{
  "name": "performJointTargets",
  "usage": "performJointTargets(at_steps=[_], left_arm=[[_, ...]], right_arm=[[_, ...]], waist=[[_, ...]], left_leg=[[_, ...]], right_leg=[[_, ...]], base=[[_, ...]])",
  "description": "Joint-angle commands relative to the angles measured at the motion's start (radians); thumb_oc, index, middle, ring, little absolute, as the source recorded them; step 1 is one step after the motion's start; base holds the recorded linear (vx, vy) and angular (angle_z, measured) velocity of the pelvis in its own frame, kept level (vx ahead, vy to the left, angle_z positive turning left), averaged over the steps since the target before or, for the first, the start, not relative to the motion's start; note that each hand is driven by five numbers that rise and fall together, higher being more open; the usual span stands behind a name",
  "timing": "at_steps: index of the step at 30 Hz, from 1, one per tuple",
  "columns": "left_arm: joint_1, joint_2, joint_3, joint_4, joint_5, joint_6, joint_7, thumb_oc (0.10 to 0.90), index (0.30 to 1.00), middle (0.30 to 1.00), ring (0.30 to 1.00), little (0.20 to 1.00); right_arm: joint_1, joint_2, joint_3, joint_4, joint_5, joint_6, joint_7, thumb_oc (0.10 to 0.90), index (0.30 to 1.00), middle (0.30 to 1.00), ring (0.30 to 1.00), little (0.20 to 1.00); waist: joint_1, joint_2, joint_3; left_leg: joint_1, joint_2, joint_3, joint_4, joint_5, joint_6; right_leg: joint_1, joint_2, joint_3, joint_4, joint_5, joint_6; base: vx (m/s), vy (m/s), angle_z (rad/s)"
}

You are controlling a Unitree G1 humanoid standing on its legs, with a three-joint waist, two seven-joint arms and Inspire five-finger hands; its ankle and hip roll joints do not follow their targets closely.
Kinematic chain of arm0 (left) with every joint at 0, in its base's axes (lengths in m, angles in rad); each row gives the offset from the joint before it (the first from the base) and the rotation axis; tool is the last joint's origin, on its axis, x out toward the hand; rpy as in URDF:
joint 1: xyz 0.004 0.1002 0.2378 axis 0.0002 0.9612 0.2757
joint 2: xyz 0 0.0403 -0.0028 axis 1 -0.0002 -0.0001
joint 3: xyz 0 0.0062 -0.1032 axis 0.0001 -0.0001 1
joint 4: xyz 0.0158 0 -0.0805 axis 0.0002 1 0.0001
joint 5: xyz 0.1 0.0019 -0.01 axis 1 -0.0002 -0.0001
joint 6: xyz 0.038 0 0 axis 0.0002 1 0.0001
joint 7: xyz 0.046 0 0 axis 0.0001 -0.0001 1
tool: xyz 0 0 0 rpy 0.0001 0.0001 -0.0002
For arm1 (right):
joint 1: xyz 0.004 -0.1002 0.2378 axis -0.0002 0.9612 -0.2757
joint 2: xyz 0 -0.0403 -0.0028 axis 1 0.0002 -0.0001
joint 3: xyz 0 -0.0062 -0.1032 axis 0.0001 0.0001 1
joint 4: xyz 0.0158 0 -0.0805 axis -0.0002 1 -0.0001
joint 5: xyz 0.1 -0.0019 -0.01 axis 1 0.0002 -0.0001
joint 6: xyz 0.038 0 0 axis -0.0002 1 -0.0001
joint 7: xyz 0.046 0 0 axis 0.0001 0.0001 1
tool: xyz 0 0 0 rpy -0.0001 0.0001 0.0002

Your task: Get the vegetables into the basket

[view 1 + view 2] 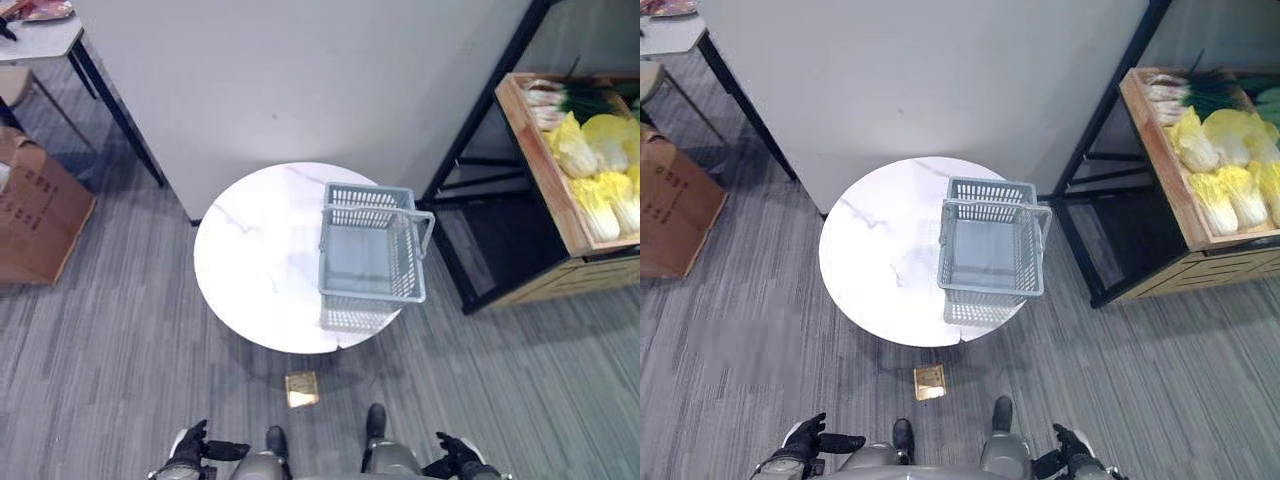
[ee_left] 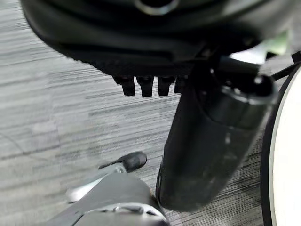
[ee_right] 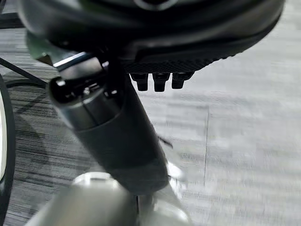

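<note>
Both hands hang low, left hand point(image 1: 190, 447) and right hand point(image 1: 455, 452), fingers relaxed and holding nothing. Ahead, the grey basket point(image 1: 372, 257) sits on the round white desk point(image 1: 255, 260); vegetables point(image 1: 600, 170) lie in a wooden crate point(image 1: 540, 165) well to the right.

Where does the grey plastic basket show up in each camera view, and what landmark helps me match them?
Left eye view: the grey plastic mesh basket stands right of centre, on the right part of the round white marble-look table.
Right eye view: same basket, just right of centre.
Left wrist view: no basket; a sliver of the table's edge.
Right wrist view: no basket.
Shared landmark: the table.
</note>
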Motion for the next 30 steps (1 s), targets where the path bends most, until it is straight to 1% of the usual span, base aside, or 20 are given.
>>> performJointTargets(at_steps=[1,4,9,10,11,12,13,14,15,16,17,18,20,21,22,25,26,27,28,30], left_arm=[[-0.018,-0.005,-0.015,0.031,0.008,-0.005,-0.017,0.900,1.000,1.000,1.000,1.000],[-0.019,-0.012,-0.015,0.031,0.004,-0.008,-0.011,0.900,1.000,1.000,1.000,1.000],[-0.013,-0.007,-0.005,0.052,0.016,-0.006,0.008,0.900,1.000,1.000,1.000,1.000],[-0.007,-0.005,-0.002,0.055,0.020,-0.005,0.012,0.900,1.000,1.000,1.000,1.000],[0.003,-0.002,0.007,0.055,0.022,-0.008,0.017,0.900,1.000,1.000,1.000,1.000],[0.012,0.000,0.012,0.051,0.021,-0.011,0.021,0.900,1.000,1.000,1.000,1.000],[0.013,-0.001,0.012,0.051,0.022,-0.011,0.021,0.900,1.000,1.000,1.000,1.000],[0.025,0.000,0.016,0.038,0.023,-0.012,0.019,0.900,1.000,1.000,1.000,1.000],[0.037,0.007,0.022,0.024,0.029,-0.015,0.015,0.900,1.000,1.000,1.000,1.000],[0.047,0.010,0.033,0.012,0.024,-0.018,0.013,0.900,1.000,1.000,1.000,1.000],[0.052,0.008,0.038,0.003,0.020,-0.019,0.011,0.900,1.000,1.000,1.000,1.000],[0.053,0.006,0.048,0.000,0.019,-0.021,0.008,0.900,1.000,1.000,1.000,1.000],[0.053,0.005,0.047,0.000,0.019,-0.021,0.008,0.900,1.000,1.000,1.000,1.000],[0.045,0.006,0.066,0.001,0.030,-0.013,0.005,0.900,1.000,1.000,1.000,1.000],[0.042,0.010,0.065,0.007,0.038,-0.011,0.004,0.900,1.000,1.000,1.000,1.000],[0.043,0.008,0.065,0.007,0.041,-0.008,0.004,0.900,1.000,1.000,1.000,1.000],[0.039,0.013,0.048,0.004,0.048,-0.006,0.000,0.900,1.000,1.000,1.000,1.000],[0.037,0.014,0.045,0.003,0.054,-0.003,-0.002,0.900,1.000,1.000,1.000,1.000],[0.037,0.014,0.035,0.003,0.059,-0.002,-0.001,0.900,1.000,1.000,1.000,1.000],[0.033,0.016,0.012,0.002,0.063,0.001,0.006,0.900,1.000,1.000,1.000,1.000]], right_arm=[[-0.044,-0.020,-0.011,-0.021,0.023,-0.039,-0.003,0.900,1.000,1.000,1.000,1.000],[-0.034,-0.029,-0.034,0.011,0.036,-0.036,-0.012,0.900,1.000,1.000,1.000,1.000],[-0.018,-0.054,-0.083,0.046,0.052,-0.037,-0.034,0.900,1.000,1.000,1.000,1.000],[-0.018,-0.070,-0.100,0.043,0.060,-0.040,-0.045,0.900,1.000,1.000,1.000,1.000],[-0.024,-0.118,-0.145,0.004,0.079,-0.057,-0.074,0.900,1.000,1.000,1.000,1.000],[-0.024,-0.154,-0.154,-0.036,0.052,-0.067,-0.096,0.900,1.000,1.000,1.000,1.000],[-0.023,-0.154,-0.155,-0.037,0.052,-0.066,-0.096,0.900,1.000,1.000,1.000,1.000],[-0.013,-0.203,-0.130,-0.120,-0.034,-0.071,-0.113,0.900,1.000,1.000,1.000,1.000],[0.006,-0.276,-0.097,-0.284,-0.135,-0.076,-0.111,0.900,1.000,1.000,1.000,1.000],[0.016,-0.353,-0.101,-0.449,-0.203,-0.086,-0.131,0.900,1.000,1.000,1.000,1.000],[0.032,-0.402,-0.120,-0.571,-0.248,-0.088,-0.138,0.900,1.000,1.000,1.000,1.000],[0.036,-0.473,-0.147,-0.771,-0.312,-0.109,-0.149,0.900,1.000,1.000,1.000,1.000],[0.041,-0.475,-0.152,-0.777,-0.313,-0.106,-0.147,0.900,1.000,1.000,1.000,1.000],[0.000,-0.555,-0.175,-1.050,-0.378,-0.135,-0.148,0.900,1.000,1.000,1.000,1.000],[-0.029,-0.564,-0.167,-1.104,-0.387,-0.139,-0.140,0.900,1.000,1.000,1.000,1.000],[-0.072,-0.576,-0.147,-1.152,-0.388,-0.148,-0.137,0.900,1.000,1.000,1.000,1.000],[-0.161,-0.590,-0.097,-1.193,-0.381,-0.157,-0.132,0.900,1.000,1.000,1.000,1.000],[-0.212,-0.592,-0.065,-1.205,-0.377,-0.156,-0.131,0.900,1.000,1.000,1.000,1.000],[-0.285,-0.577,-0.021,-1.223,-0.368,-0.158,-0.132,0.900,1.000,1.000,1.000,1.000],[-0.384,-0.531,0.050,-1.191,-0.333,-0.150,-0.132,0.900,1.000,1.000,1.000,1.000]], waist=[[-0.008,-0.003,-0.009],[-0.013,0.004,-0.023],[-0.020,0.004,-0.042],[-0.022,0.003,-0.046],[-0.028,-0.003,-0.049],[-0.030,-0.004,-0.049],[-0.030,-0.004,-0.048],[-0.030,-0.005,-0.046],[-0.033,-0.009,-0.044],[-0.037,-0.012,-0.038],[-0.041,-0.014,-0.038],[-0.046,-0.019,-0.038],[-0.044,-0.018,-0.039],[-0.035,-0.022,-0.043],[-0.027,-0.023,-0.044],[-0.020,-0.024,-0.044],[-0.001,-0.025,-0.047],[0.004,-0.024,-0.044],[0.013,-0.025,-0.043],[0.035,-0.026,-0.037]], left_leg=[[-0.015,0.076,-0.017,-0.026,0.066,-0.061],[0.005,0.075,-0.016,-0.096,0.095,-0.067],[0.027,0.070,-0.005,-0.142,0.107,-0.068],[0.030,0.068,-0.003,-0.148,0.106,-0.067],[0.033,0.062,0.002,-0.150,0.101,-0.066],[0.034,0.059,0.006,-0.150,0.100,-0.065],[0.035,0.059,0.006,-0.150,0.100,-0.065],[0.033,0.056,0.006,-0.150,0.100,-0.064],[0.031,0.054,0.006,-0.150,0.100,-0.064],[0.034,0.053,0.009,-0.150,0.097,-0.064],[0.032,0.050,0.009,-0.150,0.097,-0.063],[0.034,0.048,0.016,-0.150,0.093,-0.062],[0.033,0.048,0.016,-0.150,0.092,-0.061],[0.039,0.043,0.018,-0.150,0.087,-0.057],[0.040,0.043,0.016,-0.150,0.085,-0.056],[0.041,0.043,0.013,-0.150,0.083,-0.055],[0.039,0.042,0.009,-0.150,0.083,-0.055],[0.039,0.043,0.007,-0.150,0.083,-0.055],[0.037,0.043,0.005,-0.149,0.084,-0.055],[0.031,0.045,0.001,-0.146,0.086,-0.055]], right_leg=[[0.026,-0.034,0.031,-0.009,0.001,0.053],[0.040,-0.029,0.023,-0.042,0.011,0.058],[0.046,-0.036,0.021,-0.060,0.024,0.069],[0.047,-0.038,0.020,-0.062,0.026,0.072],[0.045,-0.042,0.029,-0.062,0.033,0.077],[0.045,-0.045,0.032,-0.062,0.037,0.080],[0.045,-0.045,0.032,-0.062,0.037,0.080],[0.043,-0.050,0.033,-0.061,0.041,0.083],[0.040,-0.053,0.035,-0.060,0.043,0.086],[0.038,-0.056,0.040,-0.056,0.045,0.089],[0.033,-0.060,0.043,-0.055,0.050,0.092],[0.030,-0.064,0.048,-0.054,0.054,0.096],[0.029,-0.065,0.048,-0.054,0.054,0.097],[0.033,-0.072,0.048,-0.054,0.055,0.100],[0.035,-0.073,0.046,-0.053,0.054,0.099],[0.039,-0.074,0.043,-0.053,0.051,0.099],[0.042,-0.075,0.038,-0.053,0.048,0.098],[0.043,-0.074,0.035,-0.053,0.047,0.098],[0.044,-0.074,0.033,-0.052,0.045,0.096],[0.042,-0.073,0.028,-0.052,0.043,0.093]], base=[[0.04,-0.078,0.05],[0.04,-0.050,-0.04],[0.04,-0.001,0.02],[0.05,0.028,0.04],[0.03,0.040,0.01],[0.02,0.035,-0.01],[0.00,0.036,-0.01],[-0.01,0.032,-0.01],[-0.02,0.055,-0.01],[-0.02,0.059,-0.02],[-0.01,0.082,-0.07],[0.00,0.059,-0.10],[0.02,0.040,-0.12],[0.04,0.040,-0.06],[0.04,0.040,0.02],[0.01,-0.001,0.03],[0.01,-0.003,0.06],[0.02,-0.007,0.04],[0.00,-0.010,0.07],[-0.02,-0.012,0.17]])
